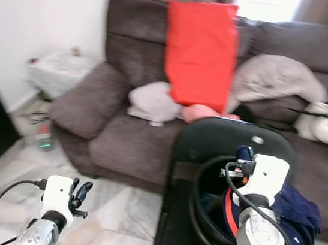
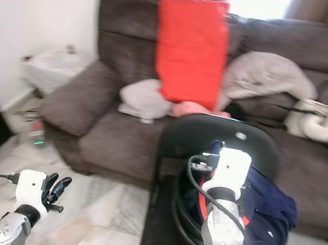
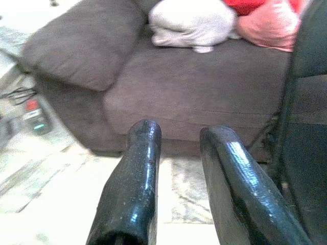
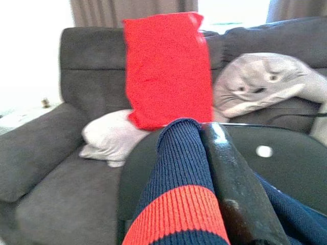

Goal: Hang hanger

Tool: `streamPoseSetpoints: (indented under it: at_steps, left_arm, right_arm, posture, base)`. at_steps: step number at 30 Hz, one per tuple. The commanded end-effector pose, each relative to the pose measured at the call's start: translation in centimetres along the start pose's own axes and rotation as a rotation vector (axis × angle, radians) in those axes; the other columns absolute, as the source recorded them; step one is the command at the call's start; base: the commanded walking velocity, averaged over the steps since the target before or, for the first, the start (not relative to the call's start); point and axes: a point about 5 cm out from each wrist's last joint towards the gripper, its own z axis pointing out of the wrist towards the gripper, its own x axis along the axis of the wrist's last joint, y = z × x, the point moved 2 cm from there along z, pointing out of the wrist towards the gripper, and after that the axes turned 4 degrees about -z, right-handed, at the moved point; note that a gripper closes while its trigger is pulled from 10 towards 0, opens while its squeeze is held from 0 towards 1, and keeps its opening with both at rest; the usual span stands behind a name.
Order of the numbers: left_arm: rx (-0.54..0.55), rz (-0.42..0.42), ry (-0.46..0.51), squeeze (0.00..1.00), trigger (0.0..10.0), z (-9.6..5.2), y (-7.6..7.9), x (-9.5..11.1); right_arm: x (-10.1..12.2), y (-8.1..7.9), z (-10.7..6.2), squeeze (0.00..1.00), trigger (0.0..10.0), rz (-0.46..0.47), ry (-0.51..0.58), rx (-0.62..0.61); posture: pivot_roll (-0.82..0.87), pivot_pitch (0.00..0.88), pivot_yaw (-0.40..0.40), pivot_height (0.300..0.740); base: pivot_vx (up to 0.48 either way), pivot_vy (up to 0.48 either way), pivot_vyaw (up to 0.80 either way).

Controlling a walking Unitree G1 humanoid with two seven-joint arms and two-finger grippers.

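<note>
Lower right of the head view: right gripper [image 1: 244,154] clamped on a ribbed navy knit garment [image 4: 179,189] with a red stripe, its dark folds draped over the glossy black chair [image 1: 234,138]. Lower left: left gripper [image 1: 80,192] low over pale marbled floor [image 1: 122,213], smooth rounded fingers [image 3: 134,178] slightly apart, gripping nothing. Behind: plush dark-brown sofa [image 1: 120,135], rectangular red cushion [image 1: 200,52], soft grey cat-faced toy [image 4: 255,84]. No hanger discernible.

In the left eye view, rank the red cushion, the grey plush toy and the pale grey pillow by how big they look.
1. Red rectangular cushion, largest.
2. Grey plush toy slumped on the sofa back.
3. Pale grey pillow, smallest, though the cushion overlaps part of it, so its gap to the toy is unsure.
</note>
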Motion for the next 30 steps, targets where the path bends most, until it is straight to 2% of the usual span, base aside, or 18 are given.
streamPoseSetpoints:
  at_steps: [1, 6, 10, 12, 14, 16, 21, 27, 29, 30]
  left_arm:
    - [0.015, -0.001, 0.002, 0.0, 10.0, -0.2, -0.2, 0.1]
    - [0.006, -0.009, -0.013, 0.0, 10.0, -0.2, 0.4, 0.2]
    - [0.005, -0.015, -0.01, 0.0, 10.0, -0.1, 0.6, 0.4]
    - [0.01, -0.02, -0.015, 0.0, 10.0, -0.1, 0.7, 0.4]
    - [0.01, -0.022, -0.015, 0.0, 10.0, -0.2, 0.8, 0.4]
    - [0.011, -0.024, -0.015, 0.0, 10.0, -0.2, 0.8, 0.4]
    - [0.01, -0.034, -0.025, 0.0, 10.0, -0.2, 1.3, 0.1]
    - [0.025, -0.041, -0.036, 0.0, 10.0, -0.1, 1.4, -0.3]
    - [0.028, -0.045, -0.043, 0.0, 10.0, -0.3, 1.5, -0.5]
    - [0.03, -0.055, -0.047, 0.0, 10.0, -0.5, 1.6, -0.7]
  right_arm:
    - [-0.2, -0.1, -0.3, 0.0, 10.0, -0.004, -0.002, 0.005]
    - [-0.3, 0.0, -0.5, 0.0, 10.0, 0.001, -0.01, 0.004]
    - [0.6, -0.1, -0.3, 0.0, 10.0, 0.004, 0.024, 0.012]
    - [2.1, -1.2, -0.3, 0.0, 10.0, -0.027, 0.113, 0.078]
    - [2.5, -2.3, -0.5, 0.0, 10.0, -0.026, 0.138, 0.142]
    - [2.5, -3.1, -0.7, 0.0, 10.0, -0.036, 0.142, 0.198]
    - [1.9, -3.6, -1.0, 0.0, 10.0, -0.048, 0.125, 0.247]
    - [0.9, -3.1, -1.0, 0.0, 10.0, -0.05, 0.088, 0.246]
    - [0.5, -2.9, -1.0, 0.0, 10.0, -0.063, 0.073, 0.248]
    - [0.7, -2.9, -0.8, 0.0, 10.0, -0.041, 0.073, 0.241]
  posture:
    - [0.01, 0.006, 0.06, 0.74]
    - [0.0, 0.018, 0.06, 0.74]
    - [0.0, 0.02, 0.059, 0.74]
    - [0.0, 0.022, 0.056, 0.74]
    - [0.0, 0.024, 0.055, 0.74]
    - [0.0, 0.027, 0.055, 0.74]
    - [0.0, 0.029, 0.049, 0.74]
    - [0.0, 0.027, 0.034, 0.74]
    - [0.0, 0.03, 0.03, 0.74]
    - [0.0, 0.029, 0.028, 0.74]
  base:
    - [0.0, 0.0, 0.8]
    - [0.0, 0.0, 0.8]
    - [0.0, 0.0, 0.8]
    - [0.0, 0.0, 0.8]
    - [0.0, 0.0, 0.8]
    - [0.0, 0.0, 0.8]
    - [0.0, 0.0, 0.8]
    - [0.0, 0.0, 0.61]
    - [0.0, 0.0, 0.0]
    - [0.0, 0.0, 0.0]
